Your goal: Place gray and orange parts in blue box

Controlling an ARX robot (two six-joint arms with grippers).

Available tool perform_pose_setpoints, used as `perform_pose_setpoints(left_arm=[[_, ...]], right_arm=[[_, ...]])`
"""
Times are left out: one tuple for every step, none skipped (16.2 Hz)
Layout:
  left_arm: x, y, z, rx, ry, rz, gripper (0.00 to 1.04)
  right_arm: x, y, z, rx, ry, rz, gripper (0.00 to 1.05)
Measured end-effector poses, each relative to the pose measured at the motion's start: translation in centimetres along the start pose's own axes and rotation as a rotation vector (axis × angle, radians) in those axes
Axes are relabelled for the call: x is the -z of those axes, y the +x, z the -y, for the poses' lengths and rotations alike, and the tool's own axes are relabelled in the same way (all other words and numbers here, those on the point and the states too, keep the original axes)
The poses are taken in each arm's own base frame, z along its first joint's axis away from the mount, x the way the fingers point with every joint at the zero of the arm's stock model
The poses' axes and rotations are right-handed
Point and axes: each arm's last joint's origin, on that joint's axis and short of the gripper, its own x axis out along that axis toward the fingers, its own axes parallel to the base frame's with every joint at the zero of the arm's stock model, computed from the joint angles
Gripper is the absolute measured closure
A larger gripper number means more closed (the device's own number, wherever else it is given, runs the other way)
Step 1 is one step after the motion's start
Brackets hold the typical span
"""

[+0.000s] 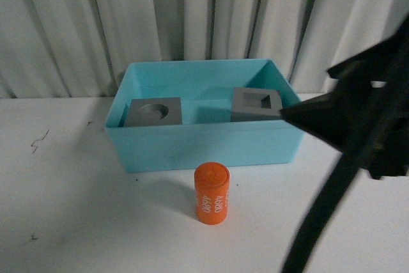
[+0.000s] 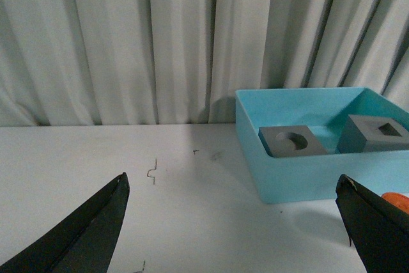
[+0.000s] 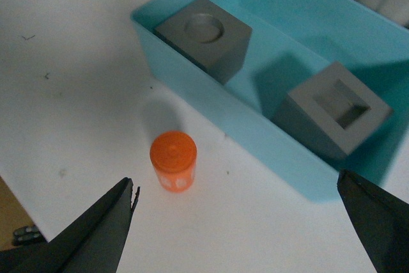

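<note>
The blue box stands at the middle of the white table. Inside it lie two gray cubes: one with a round recess on the left, one with a rectangular recess on the right, tilted. The orange cylinder with white digits stands upright on the table just in front of the box. My right gripper is open and empty, hovering above the table beside the cylinder and the box. My left gripper is open and empty, left of the box.
White curtains hang behind the table. My right arm fills the right side of the front view, above the box's right end. Small dark marks dot the table on the left.
</note>
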Motion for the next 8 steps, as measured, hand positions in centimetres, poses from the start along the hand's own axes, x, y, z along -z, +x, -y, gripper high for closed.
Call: perform_pose_setpoints(left_arm=[[0.0,0.0,0.0,0.0,0.0,0.0,0.07],[0.0,0.0,0.0,0.0,0.0,0.0,0.07],[0.0,0.0,0.0,0.0,0.0,0.0,0.07],[0.0,0.0,0.0,0.0,0.0,0.0,0.07],[0.0,0.0,0.0,0.0,0.0,0.0,0.07],[0.0,0.0,0.0,0.0,0.0,0.0,0.07],[0.0,0.0,0.0,0.0,0.0,0.0,0.07],[0.0,0.0,0.0,0.0,0.0,0.0,0.07]], right_arm=[[-0.4,1.8,-0.5,-0.011,-0.036,-0.015,0.06],[-0.1,3.6,-1.0,-0.036,-0.039,-0.053,0.06],[0.7,5.2,-1.6,-0.049,-0.038,-0.101,0.06],[1.4,6.4,-2.0,-0.063,-0.037,-0.137,0.06],[2.0,7.6,-2.4,-0.07,-0.035,-0.167,0.06],[1.9,9.6,-2.7,-0.063,-0.044,-0.176,0.06],[2.2,12.0,-3.1,-0.065,-0.022,-0.214,0.06],[3.0,13.5,-3.9,-0.083,-0.006,-0.251,0.06]])
